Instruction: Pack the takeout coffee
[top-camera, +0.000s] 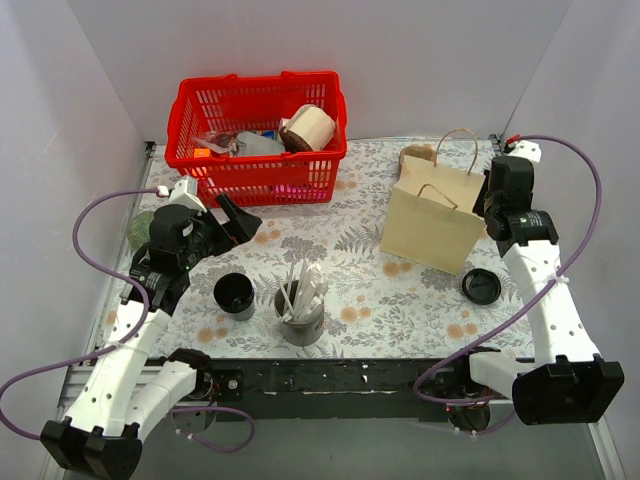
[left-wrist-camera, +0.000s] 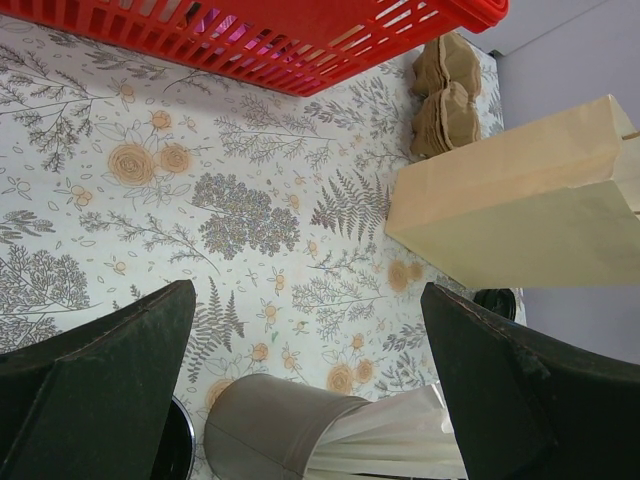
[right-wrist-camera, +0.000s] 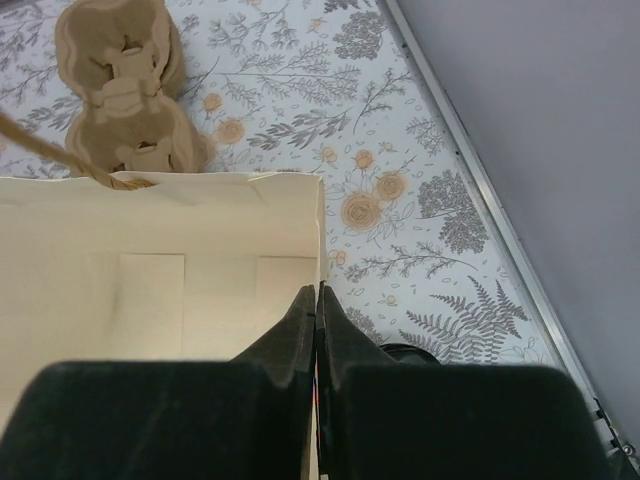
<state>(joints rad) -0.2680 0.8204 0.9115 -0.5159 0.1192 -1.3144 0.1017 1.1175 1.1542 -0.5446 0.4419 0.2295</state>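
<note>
The takeout coffee with its lid on is out of view. An open-topped black cup (top-camera: 234, 294) stands at front left, and a loose black lid (top-camera: 481, 286) lies right of the tan paper bag (top-camera: 432, 225). My left gripper (top-camera: 215, 215) hovers open and empty above the table, behind the black cup; in the left wrist view its fingers (left-wrist-camera: 120, 380) frame the grey cup of white straws or napkins. My right gripper (right-wrist-camera: 318, 290) is shut, pinching the right rim of the paper bag (right-wrist-camera: 150, 290), whose inside looks bare.
A red basket (top-camera: 250, 170) of goods stands at the back. A grey cup (top-camera: 300, 325) of white straws or napkins stands at front centre. Brown cardboard carriers (top-camera: 418, 155) lie behind the bag. A green ball (top-camera: 140, 228) rests at the left edge.
</note>
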